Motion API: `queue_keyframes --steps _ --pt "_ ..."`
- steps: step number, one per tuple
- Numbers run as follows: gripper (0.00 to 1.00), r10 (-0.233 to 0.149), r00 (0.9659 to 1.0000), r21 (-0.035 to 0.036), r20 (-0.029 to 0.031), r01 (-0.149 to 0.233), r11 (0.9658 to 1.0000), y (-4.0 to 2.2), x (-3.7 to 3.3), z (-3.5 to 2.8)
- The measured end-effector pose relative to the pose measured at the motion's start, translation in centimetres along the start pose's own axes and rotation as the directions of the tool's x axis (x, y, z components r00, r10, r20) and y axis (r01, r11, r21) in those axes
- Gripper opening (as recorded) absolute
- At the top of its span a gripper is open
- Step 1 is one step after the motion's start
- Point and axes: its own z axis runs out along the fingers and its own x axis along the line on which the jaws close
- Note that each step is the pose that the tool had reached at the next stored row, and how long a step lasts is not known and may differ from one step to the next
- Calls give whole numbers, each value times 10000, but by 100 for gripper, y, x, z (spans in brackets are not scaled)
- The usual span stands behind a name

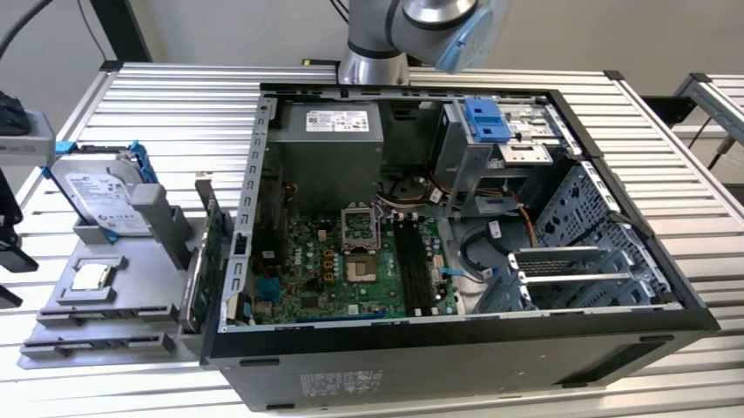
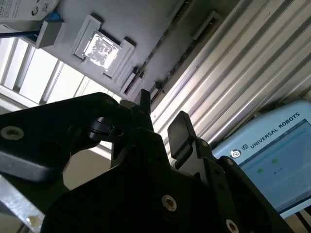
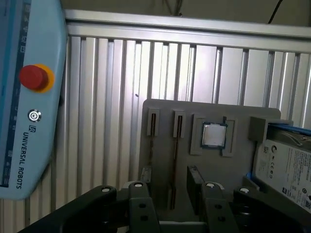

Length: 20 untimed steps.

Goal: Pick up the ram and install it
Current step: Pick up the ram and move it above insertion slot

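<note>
Ram seems to stand on edge, a thin dark strip in a long slot of the gray holder. The holder also carries a processor chip and a hard drive and lies on the ribbed tabletop. Pincer hangs above that holder, spread wide, gripping nothing. In the exterior view an open computer case sits just beside the holder.

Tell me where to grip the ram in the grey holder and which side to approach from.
Take the ram by its long upper edge, near mid-length, probably coming straight down from above. It stands on edge in a narrow slot of the grey holder, so only that edge is free, and its flat faces suit a pinch across the thin width. The open gripper hangs above it.
</note>
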Motion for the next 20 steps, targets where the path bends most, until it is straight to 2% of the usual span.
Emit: queue_keyframes --steps 6,20 --pt "100 -73 10000 0 1 73 10000 -13 42 108" --pt "100 -119 9999 -2 1 119 9999 -13 55 362"
